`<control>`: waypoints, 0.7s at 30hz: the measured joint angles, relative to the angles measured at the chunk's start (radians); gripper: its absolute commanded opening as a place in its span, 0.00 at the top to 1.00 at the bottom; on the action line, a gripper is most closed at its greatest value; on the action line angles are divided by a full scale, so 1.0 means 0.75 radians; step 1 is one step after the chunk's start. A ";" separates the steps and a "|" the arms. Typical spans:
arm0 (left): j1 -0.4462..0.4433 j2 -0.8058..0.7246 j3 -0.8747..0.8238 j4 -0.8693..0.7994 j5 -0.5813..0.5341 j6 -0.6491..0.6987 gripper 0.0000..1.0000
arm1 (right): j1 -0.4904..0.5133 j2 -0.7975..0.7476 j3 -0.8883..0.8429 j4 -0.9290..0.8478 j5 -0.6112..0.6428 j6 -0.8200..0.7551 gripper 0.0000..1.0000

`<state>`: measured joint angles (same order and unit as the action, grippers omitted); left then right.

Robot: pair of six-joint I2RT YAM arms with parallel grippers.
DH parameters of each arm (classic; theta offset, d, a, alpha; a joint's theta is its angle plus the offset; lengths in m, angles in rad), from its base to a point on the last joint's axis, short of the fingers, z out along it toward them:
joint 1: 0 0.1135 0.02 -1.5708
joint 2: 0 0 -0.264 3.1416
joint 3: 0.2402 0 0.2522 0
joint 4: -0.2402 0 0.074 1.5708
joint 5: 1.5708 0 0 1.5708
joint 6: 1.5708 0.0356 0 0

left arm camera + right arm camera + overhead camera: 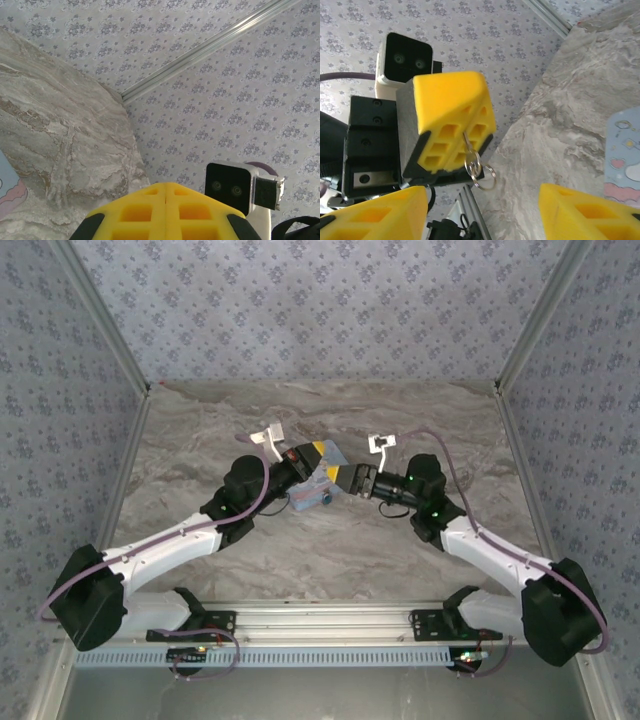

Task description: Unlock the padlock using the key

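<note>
Right wrist view: the left claw (pixel 462 132) is clenched on the key (pixel 467 142). A thin metal stem pokes out of the seam between its yellow fingers (pixel 445 100), and 2 rings (pixel 481 171) dangle beneath. The right claw (pixel 482 197) is released, its 2 yellow tips standing wide apart at the bottom of that view. From the top external camera, both claws meet over the middle of the marbled surface (pixel 330 560), just above the light blue tin box (pixel 308 498). The padlock (pixel 327 498) appears as a tiny blue spot at the box's right edge, below the claws in the picture. It is too small to tell whether the shackle is latched.
</note>
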<state>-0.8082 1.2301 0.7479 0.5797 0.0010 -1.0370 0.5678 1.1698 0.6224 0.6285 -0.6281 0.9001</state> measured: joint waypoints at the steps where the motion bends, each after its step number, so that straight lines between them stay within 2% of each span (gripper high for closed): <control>1: 0.000 0.000 0.000 0.000 0.002 0.000 1.00 | 0.007 0.015 0.012 0.009 0.003 0.004 0.42; 12: 0.000 0.001 0.000 0.011 0.008 -0.004 1.00 | 0.020 0.114 0.057 0.059 0.024 0.072 0.54; 21: 0.000 0.001 0.000 0.011 0.008 -0.004 1.00 | 0.020 0.132 0.076 0.077 0.024 0.122 0.69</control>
<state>-0.8082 1.2304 0.7479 0.5880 0.0071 -1.0401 0.5831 1.2686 0.6796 0.6861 -0.6098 0.9916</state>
